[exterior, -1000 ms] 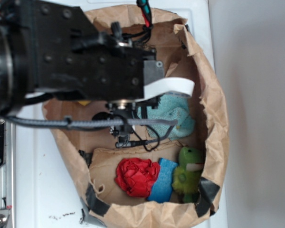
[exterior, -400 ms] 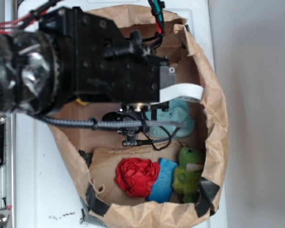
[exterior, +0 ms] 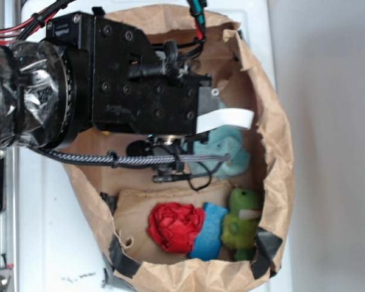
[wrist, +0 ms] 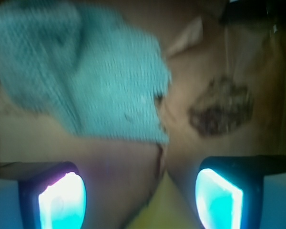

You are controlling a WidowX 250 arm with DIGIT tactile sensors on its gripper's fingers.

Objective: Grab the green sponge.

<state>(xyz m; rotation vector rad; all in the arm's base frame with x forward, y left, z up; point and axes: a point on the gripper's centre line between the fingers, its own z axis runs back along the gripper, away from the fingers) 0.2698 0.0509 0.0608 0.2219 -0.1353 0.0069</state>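
In the exterior view the black arm (exterior: 109, 85) fills the upper left, its foil-wrapped joint (exterior: 24, 91) at the far left edge, and it reaches into a crumpled brown paper bag (exterior: 274, 152) lying on a white surface (exterior: 48, 243). The gripper (exterior: 222, 118) sits at the arm's right end; a white strip (exterior: 228, 117) shows there and the fingers are hidden, so that view alone does not settle how the jaws stand. A braided cable (exterior: 140, 160) runs just under the arm.

Just past the gripper, partly hidden beneath the strip, lies the green sponge (exterior: 228, 149), a pale teal, towel-like piece on the bag's floor. Farther from the gripper, along the lower part of the bag, three things sit in a row: a red crumpled cloth (exterior: 173, 226), a blue sponge (exterior: 210, 230) touching it, and a green plush toy (exterior: 240, 222) at the right.

In the wrist view the gripper (wrist: 140, 191) has its two fingertips (wrist: 62, 200) spread wide at the bottom corners. The green sponge (wrist: 90, 71) lies ahead of the left fingertip and toward the middle, blurred, apart from both tips. Ahead of the right fingertip a dark stain (wrist: 221, 107) marks the brown paper. A yellow patch (wrist: 157, 214) shows between the tips at the bottom edge; what it is cannot be told.
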